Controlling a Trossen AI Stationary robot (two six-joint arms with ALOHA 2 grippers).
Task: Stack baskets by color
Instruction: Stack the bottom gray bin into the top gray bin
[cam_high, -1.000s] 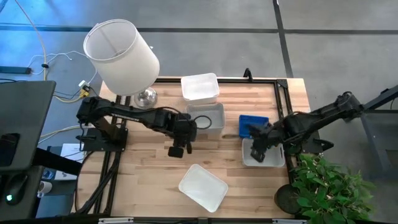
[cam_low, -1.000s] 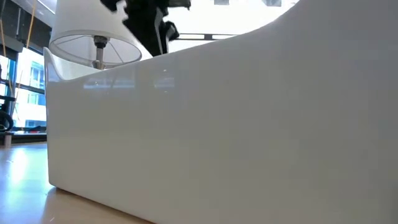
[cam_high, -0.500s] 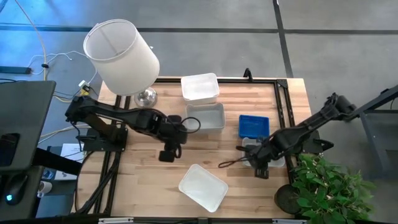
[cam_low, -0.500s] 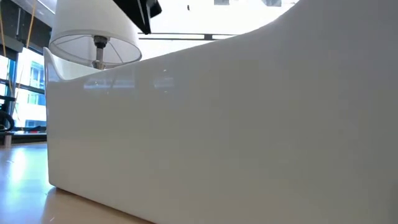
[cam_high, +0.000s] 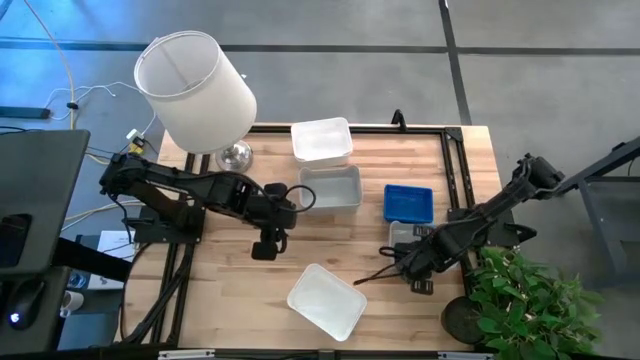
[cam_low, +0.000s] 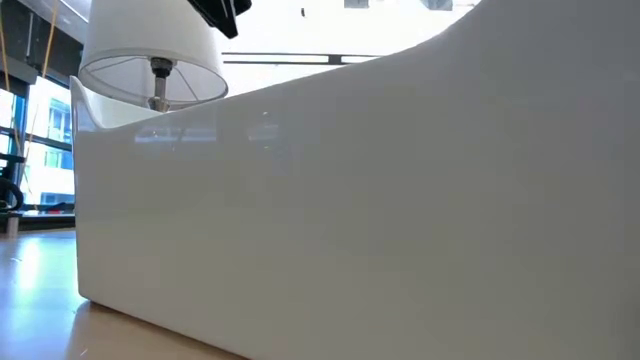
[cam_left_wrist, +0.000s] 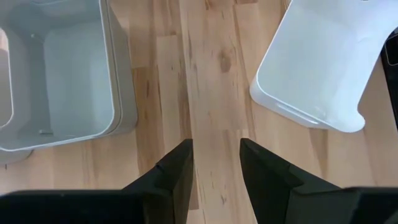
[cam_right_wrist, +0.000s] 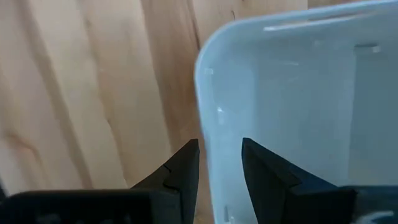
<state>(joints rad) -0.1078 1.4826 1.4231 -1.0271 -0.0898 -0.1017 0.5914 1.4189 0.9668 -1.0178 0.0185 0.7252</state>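
Several baskets stand on the wooden table: a white one (cam_high: 322, 140) at the far edge, a grey one (cam_high: 330, 188) before it, a blue one (cam_high: 408, 203) to the right, a white one (cam_high: 404, 234) in front of the blue, and a white one (cam_high: 326, 300) near the front edge. My right gripper (cam_right_wrist: 221, 165) points down over the near left corner of the white basket by the blue one, open, one finger on either side of its wall (cam_right_wrist: 208, 112). My left gripper (cam_left_wrist: 216, 168) hangs open over bare wood, between the grey basket (cam_left_wrist: 62, 74) and the front white basket (cam_left_wrist: 317, 62).
A lamp with a large white shade (cam_high: 195, 90) stands at the far left corner. A potted plant (cam_high: 520, 300) sits off the near right corner. The low view is filled by the wall of a white basket (cam_low: 350, 200). Bare wood lies under my left gripper.
My left gripper has drawn away from the grey basket toward the table's left and near edges and has risen. My right gripper has swung toward the near edge, sunk and rolled, ending over the white basket's near left corner. No basket has moved.
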